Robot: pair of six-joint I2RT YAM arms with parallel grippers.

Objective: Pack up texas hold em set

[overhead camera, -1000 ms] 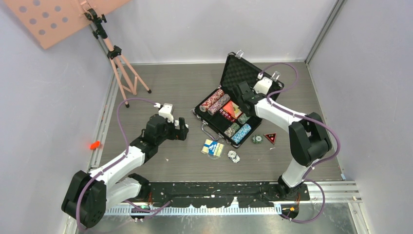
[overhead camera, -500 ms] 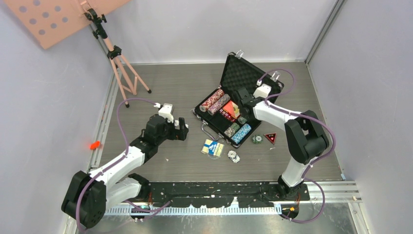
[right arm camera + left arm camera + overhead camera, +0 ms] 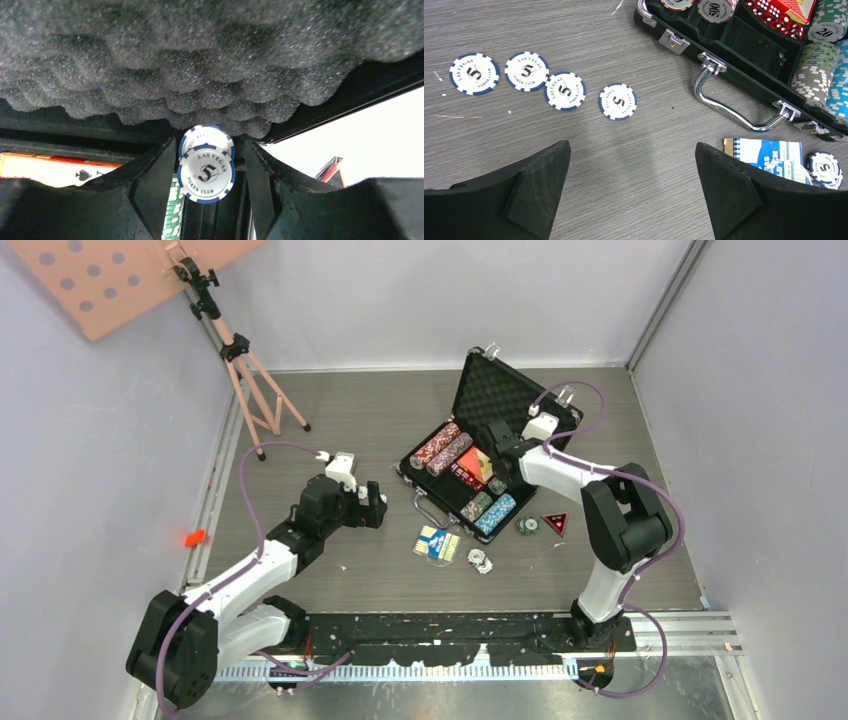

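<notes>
your right arm has tucked its elbow in toward the case (image 3: 505, 390) over the last second. the right gripper (image 3: 209, 147) sits low in the tray at the foot of the foam lid, with two chips (image 3: 206, 175) standing on edge between its fingers. the jaws have only just begun to ease: one finger looks to be against the chips and a dark sliver shows at the other, so you cannot tell whether they are pinched or already free. this reads as a drop-off into a slot, nearly done. your left gripper (image 3: 631, 147) hasn't moved. it hangs spread wide over four chips (image 3: 565, 91) lying flat on the table (image 3: 634, 195), left of the case. the blue deck (image 3: 764, 152) and more chips (image 3: 480, 560) lie unpacked on the near side of the case.
</notes>
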